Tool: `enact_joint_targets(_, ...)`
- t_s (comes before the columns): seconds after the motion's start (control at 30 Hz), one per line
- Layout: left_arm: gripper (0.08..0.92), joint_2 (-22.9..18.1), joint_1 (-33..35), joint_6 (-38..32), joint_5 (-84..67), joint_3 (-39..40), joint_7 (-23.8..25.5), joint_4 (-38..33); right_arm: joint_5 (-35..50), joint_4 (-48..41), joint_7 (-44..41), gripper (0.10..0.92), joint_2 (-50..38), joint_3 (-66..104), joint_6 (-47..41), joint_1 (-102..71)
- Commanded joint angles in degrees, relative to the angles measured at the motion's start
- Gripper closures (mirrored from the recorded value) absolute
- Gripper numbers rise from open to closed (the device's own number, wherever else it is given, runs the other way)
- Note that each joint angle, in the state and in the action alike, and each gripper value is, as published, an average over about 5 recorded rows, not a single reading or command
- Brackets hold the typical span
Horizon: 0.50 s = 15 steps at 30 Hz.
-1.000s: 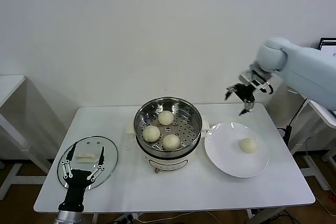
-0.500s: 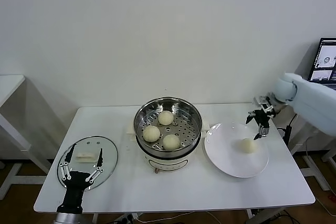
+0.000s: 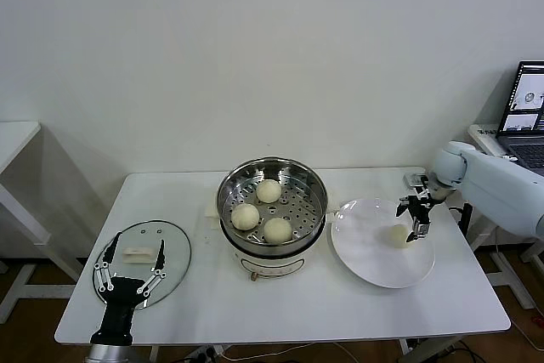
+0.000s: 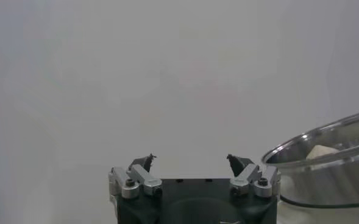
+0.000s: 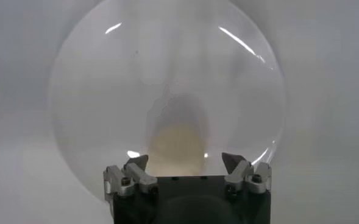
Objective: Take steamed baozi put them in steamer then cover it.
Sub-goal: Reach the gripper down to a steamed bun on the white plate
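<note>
Nearest to the viewer, the left gripper [image 3: 130, 261] is being held idle with its black fingers spread wide and nothing between them; the round clear glass cover with the metal rim and white oblong handle [image 3: 142, 259] is lying flat on the white table [image 3: 280, 312] directly under and just beyond those fingertips, untouched.

Farther in, the round shiny stainless-steel steamer on its white electric base [image 3: 272, 210] is standing uncovered, and three smooth pale cream steamed baozi [image 3: 277, 229] are being carried on its perforated tray, well apart from either set of jaws.

Off to the right, the right gripper [image 3: 413, 217] is being poised over the flat white round plate [image 3: 365, 252], jaws released and empty. In the right wrist view the last baozi [image 5: 178, 146] is sitting just ahead of the open fingertips [image 5: 138, 162], centred between them but not yet enclosed.

The risk from here is judged to lie in the closing: a soft round bun could be nudged and rolled across the slick plate if one finger is landed first, or dented if it is squeezed too hard. A shallow grip could also let it be dropped on the way to the pot, or on its rim.
</note>
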Motion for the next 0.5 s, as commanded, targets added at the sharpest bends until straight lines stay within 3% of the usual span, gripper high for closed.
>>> enact_joint_targets(0.03,0.177,-0.1,0.1,0.0,-0.1,0.0,0.0,0.1,-0.6,-2.3,0.7,0.203,1.4,0.4,-0.4,-2.1)
enact_joint_targets(0.5,0.177,-0.3,-0.3,0.2,-0.1,-0.2,-0.1,0.5,-1.3,-3.8,1.5,0.231,2.4,1.3,-0.1,-3.3)
